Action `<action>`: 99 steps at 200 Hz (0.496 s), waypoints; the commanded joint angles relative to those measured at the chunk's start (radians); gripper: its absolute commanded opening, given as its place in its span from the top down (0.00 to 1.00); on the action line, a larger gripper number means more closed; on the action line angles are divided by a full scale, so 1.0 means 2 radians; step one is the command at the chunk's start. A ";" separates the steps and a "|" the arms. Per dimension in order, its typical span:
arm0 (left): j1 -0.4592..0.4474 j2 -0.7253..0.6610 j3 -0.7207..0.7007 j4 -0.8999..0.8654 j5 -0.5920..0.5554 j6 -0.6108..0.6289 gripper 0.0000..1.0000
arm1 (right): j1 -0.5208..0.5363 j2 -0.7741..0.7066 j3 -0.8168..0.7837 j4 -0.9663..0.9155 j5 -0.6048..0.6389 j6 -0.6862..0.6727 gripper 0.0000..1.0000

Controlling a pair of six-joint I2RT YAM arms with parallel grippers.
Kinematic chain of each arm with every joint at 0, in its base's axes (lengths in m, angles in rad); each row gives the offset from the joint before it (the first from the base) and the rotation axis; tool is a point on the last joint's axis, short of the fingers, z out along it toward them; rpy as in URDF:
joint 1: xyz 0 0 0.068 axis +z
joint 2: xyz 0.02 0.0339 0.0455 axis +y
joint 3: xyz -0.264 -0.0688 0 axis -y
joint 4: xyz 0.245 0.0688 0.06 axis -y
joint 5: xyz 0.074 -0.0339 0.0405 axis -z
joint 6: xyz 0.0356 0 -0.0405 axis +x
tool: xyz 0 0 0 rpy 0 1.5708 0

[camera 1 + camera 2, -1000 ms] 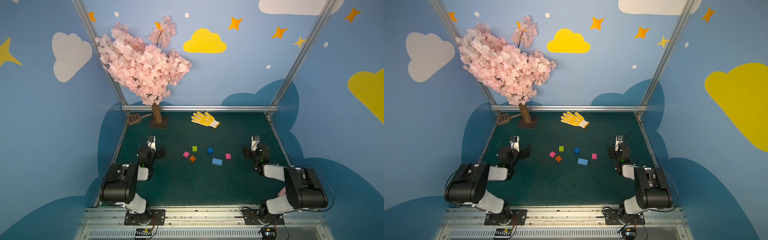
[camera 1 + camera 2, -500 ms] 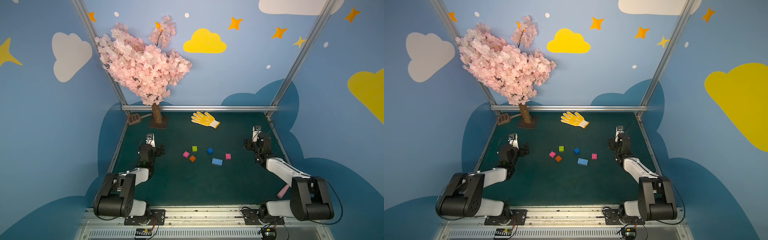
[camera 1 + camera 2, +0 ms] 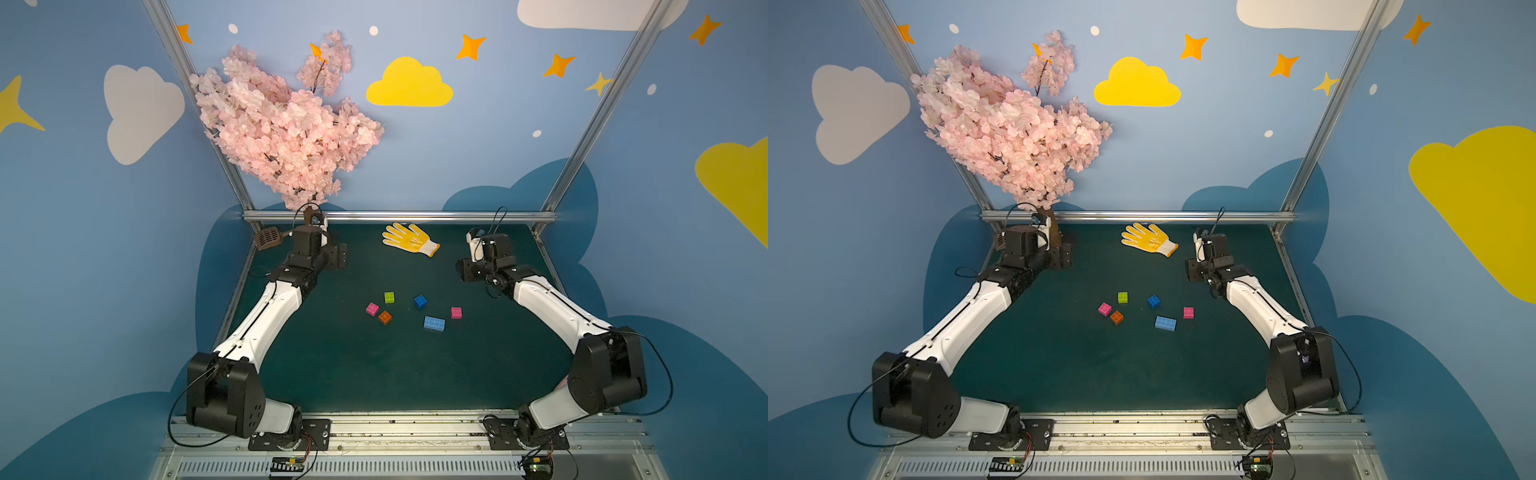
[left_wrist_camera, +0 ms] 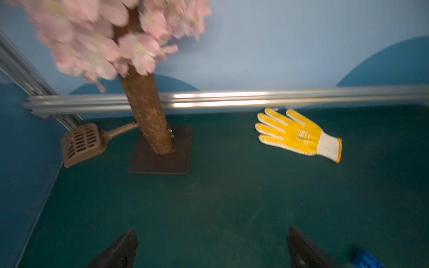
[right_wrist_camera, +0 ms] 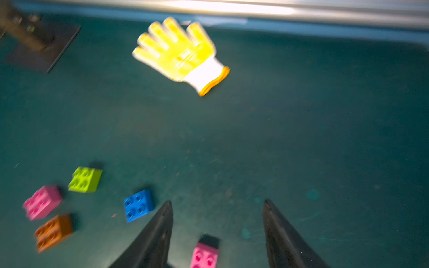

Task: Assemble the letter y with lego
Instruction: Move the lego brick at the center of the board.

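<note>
While six bricks [image 3: 434, 323] lie scattered mid-frame on tabletop [image 3: 374, 374], none joined yet, right hand [image 5: 217, 201] spread, empty, frames pink brick [image 5: 204, 256], probably lining up pick; left hand [image 4: 212, 230] wide open, empty, parked upper left.

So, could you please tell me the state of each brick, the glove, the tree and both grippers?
Left gripper: open, empty.
Right gripper: open, empty.
Green brick: loose, studs up.
Orange brick: loose, studs up.
Dark blue brick: loose, studs up.
Light blue brick: loose, studs up.
Pink brick by orange: loose, studs up.
Pink brick by light blue: loose, studs up.
Glove: lying flat.
Tree: upright.
</note>
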 commanded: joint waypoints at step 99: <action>0.044 0.099 0.089 -0.186 0.260 -0.097 0.00 | 0.094 0.140 0.139 -0.201 -0.071 -0.042 0.50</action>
